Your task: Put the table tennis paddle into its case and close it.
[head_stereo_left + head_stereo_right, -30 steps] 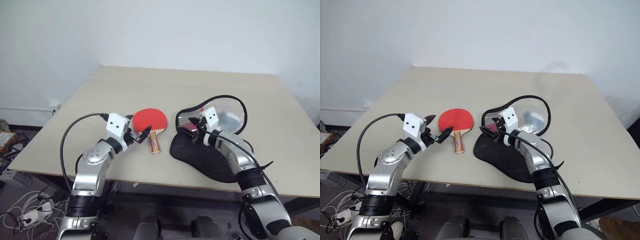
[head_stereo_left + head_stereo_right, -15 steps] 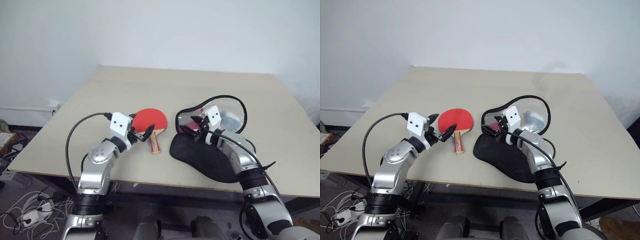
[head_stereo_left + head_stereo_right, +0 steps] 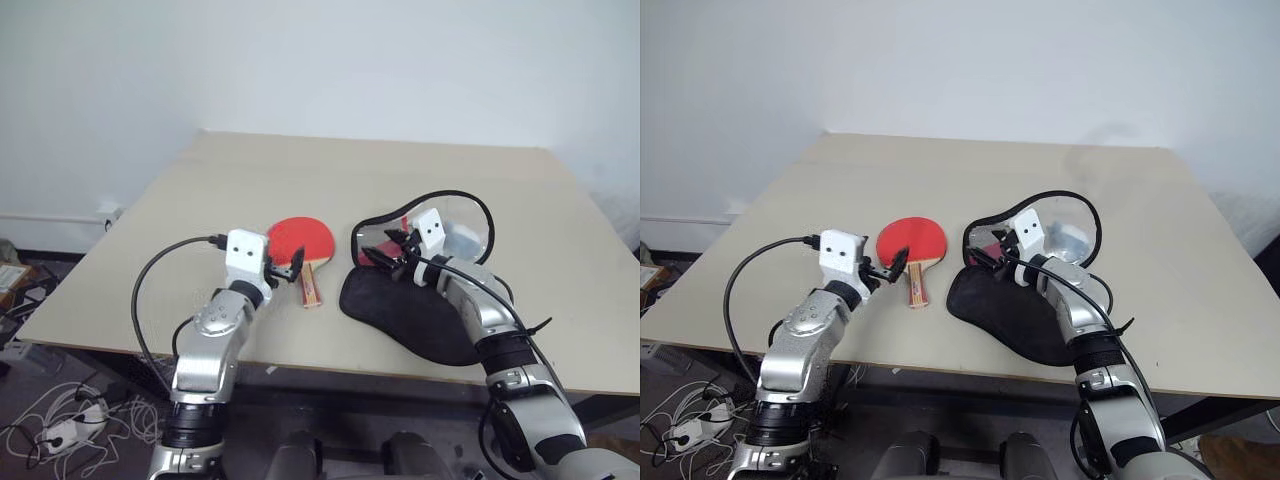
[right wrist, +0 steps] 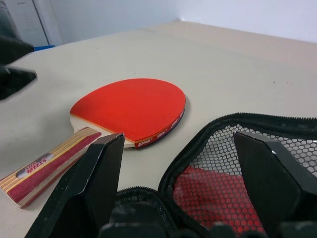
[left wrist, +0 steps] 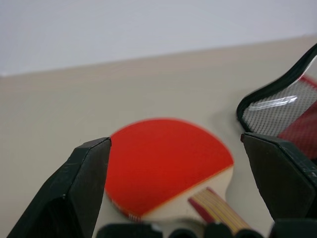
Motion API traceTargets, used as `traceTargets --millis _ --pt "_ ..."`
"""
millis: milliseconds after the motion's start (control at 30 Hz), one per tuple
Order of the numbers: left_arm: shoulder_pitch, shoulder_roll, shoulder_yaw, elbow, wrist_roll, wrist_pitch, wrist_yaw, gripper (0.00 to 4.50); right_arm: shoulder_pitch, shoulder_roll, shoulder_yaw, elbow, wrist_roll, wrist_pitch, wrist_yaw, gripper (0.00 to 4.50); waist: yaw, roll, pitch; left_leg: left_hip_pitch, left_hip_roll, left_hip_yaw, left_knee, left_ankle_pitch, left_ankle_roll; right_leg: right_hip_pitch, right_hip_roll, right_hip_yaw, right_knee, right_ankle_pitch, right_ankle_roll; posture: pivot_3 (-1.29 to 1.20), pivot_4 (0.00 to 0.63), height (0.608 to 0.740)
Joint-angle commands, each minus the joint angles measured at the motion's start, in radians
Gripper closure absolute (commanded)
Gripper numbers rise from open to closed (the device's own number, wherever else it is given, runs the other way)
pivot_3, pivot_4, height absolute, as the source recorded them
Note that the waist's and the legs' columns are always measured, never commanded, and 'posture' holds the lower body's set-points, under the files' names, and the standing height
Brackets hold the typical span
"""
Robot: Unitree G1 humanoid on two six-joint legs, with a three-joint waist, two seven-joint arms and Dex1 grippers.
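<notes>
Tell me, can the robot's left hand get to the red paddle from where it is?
Probably yes. The left gripper is open and sits just beside the table tennis paddle, which lies flat on the table with nothing between them.

Table (image 3: 200, 190) carries two things, both toward near edge. Paddle (image 3: 303, 240) lies flat left of centre, blade on far side, handle (image 3: 309, 285) pointing near. Case (image 3: 420, 300) lies just right of paddle, apart from it, unzipped: lower half flat on table, upper flap (image 3: 455, 225) raised at far end. Left gripper (image 3: 283, 272) hovers just near-left of paddle handle. Right gripper (image 3: 385, 252) sits at case's left rim.
</notes>
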Motion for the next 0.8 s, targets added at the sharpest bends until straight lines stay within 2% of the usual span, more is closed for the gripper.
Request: traceTargets --millis 33,367,800 --pt "-0.029 -0.051 -0.021 -0.072 0.04 0.111 0.094 0.0 -0.054 -0.006 -0.014 0.004 0.003 -0.032 0.015 0.69 0.0 0.0 0.0 0.0 0.0 0.0 0.0 0.0 0.0 0.0 0.0 0.0 0.0 0.0 0.0 0.0 0.0 0.74" --pt "-0.102 -0.137 -0.036 -0.066 0.102 0.307 0.21 0.0 -0.073 -0.008 -0.008 0.03 -0.004 -0.045 0.031 0.69 0.0 0.0 0.0 0.0 0.0 -0.001 0.0 0.0 0.0 0.0 0.0 0.0 0.0 0.0 0.0 0.0 0.0 0.74" --pt "-0.129 -0.191 -0.024 -0.073 0.082 0.516 0.224 0.0 -0.092 -0.038 -0.019 0.042 0.0 -0.046 0.078 0.69 0.0 0.0 0.0 0.0 0.0 -0.001 0.0 0.0 0.0 0.0 0.001 0.0 0.0 0.0 0.0 0.0 0.0 0.74"
